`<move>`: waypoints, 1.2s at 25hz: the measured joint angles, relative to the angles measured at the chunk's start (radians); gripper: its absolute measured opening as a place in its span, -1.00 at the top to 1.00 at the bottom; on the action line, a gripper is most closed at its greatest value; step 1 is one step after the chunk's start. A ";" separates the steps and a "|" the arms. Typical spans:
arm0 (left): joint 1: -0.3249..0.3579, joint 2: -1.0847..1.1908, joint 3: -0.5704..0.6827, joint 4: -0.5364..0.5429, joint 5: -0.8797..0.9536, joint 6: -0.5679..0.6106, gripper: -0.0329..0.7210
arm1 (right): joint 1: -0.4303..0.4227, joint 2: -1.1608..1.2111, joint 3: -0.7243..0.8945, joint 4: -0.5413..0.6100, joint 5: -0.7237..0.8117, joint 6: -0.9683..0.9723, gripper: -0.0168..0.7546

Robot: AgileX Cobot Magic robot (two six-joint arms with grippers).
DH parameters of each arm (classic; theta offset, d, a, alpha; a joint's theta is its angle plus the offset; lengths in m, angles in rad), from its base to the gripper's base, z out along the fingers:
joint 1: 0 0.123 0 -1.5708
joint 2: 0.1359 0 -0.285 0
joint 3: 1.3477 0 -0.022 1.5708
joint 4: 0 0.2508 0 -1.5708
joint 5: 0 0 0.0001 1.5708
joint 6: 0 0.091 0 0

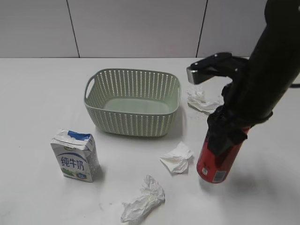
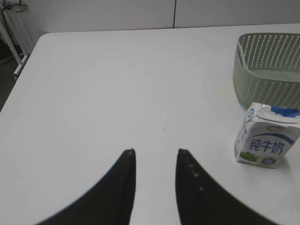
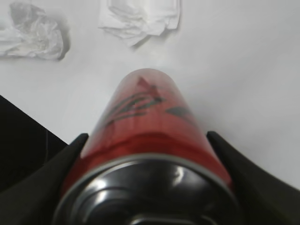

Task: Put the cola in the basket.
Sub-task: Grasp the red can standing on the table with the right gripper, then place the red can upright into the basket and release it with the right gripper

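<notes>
My right claw grips the cola by its upper part, a finger pressed against each side of the red can; the can hangs tilted just off the worktop, to the right of the basket and apart from it; in my right wrist view the silver top fills the lower frame and the can's dark markings run away from me. My left claw hangs over bare worktop with its fingers narrowly parted and nothing between them. The pale green basket sits toward the back of the worktop; a white-and-blue milk carton stands in front of its left end; one crumpled tissue lies just left of the can, another nearer the front edge, a third behind my right arm.
</notes>
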 joint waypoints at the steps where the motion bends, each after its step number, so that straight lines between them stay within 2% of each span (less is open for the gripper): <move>1: 0.000 0.000 0.000 0.000 0.000 0.000 0.28 | 0.000 0.000 -0.042 -0.015 0.032 0.000 -0.38; 7: 0.000 0.000 0.000 0.000 0.000 0.000 0.28 | 0.000 0.009 -0.356 -0.128 0.149 0.000 -0.38; 15: 0.000 0.000 0.000 0.000 0.000 0.000 0.28 | 0.000 0.251 -0.824 -0.124 0.219 -0.019 -0.38; 19: 0.000 0.000 0.000 0.000 0.000 0.000 0.28 | 0.023 0.417 -0.999 -0.110 0.220 -0.019 -0.38; 23: 0.000 0.000 0.000 0.000 0.000 0.000 0.28 | 0.086 0.562 -1.080 -0.107 0.218 -0.019 -0.38; 30: 0.000 0.000 0.000 0.000 0.000 0.000 0.28 | 0.147 0.736 -1.087 -0.150 0.219 -0.019 -0.38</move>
